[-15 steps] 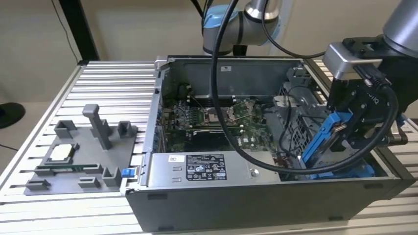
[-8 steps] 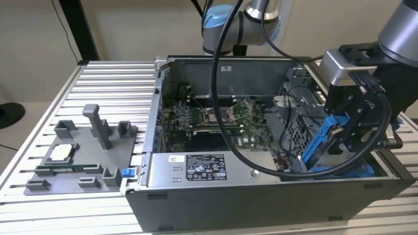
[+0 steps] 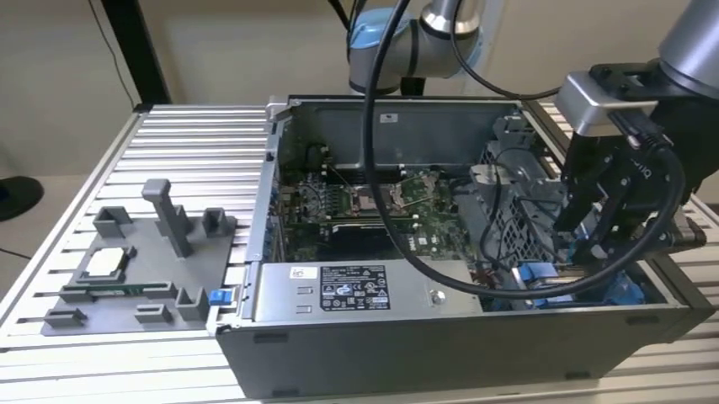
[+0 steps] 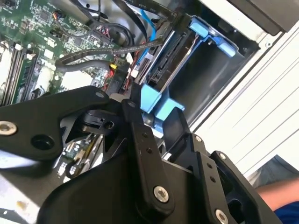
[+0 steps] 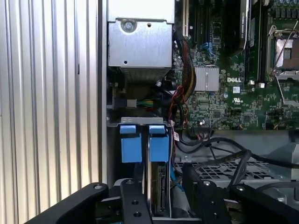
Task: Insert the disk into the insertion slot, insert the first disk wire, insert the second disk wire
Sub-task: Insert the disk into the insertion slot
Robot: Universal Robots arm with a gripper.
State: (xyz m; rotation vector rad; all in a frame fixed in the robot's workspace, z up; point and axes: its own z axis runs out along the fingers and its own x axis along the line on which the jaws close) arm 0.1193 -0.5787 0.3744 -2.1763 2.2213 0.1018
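Note:
My gripper [image 3: 584,246] reaches down into the front corner of the grey computer case [image 3: 450,337] at the exterior view's right. The black fingers [image 4: 135,122] flank the blue carrier of the disk [image 4: 154,103] and are open around it. The disk [image 5: 159,189] stands on edge between them, its silver-grey side running toward the insertion slot [image 4: 212,56]. That slot is a grey bay with blue tabs [image 5: 131,142], and the disk is partly down in it. Loose black and blue wires [image 4: 145,29] lie beside the bay.
The grey power-supply box [image 3: 348,290] sits along the case's front wall next to the bay. The motherboard [image 3: 359,202] covers part of the case floor. A grey fixture tray [image 3: 146,269] rests on the slatted table at the exterior view's left. Red and black cables [image 5: 180,100] hang close to the bay.

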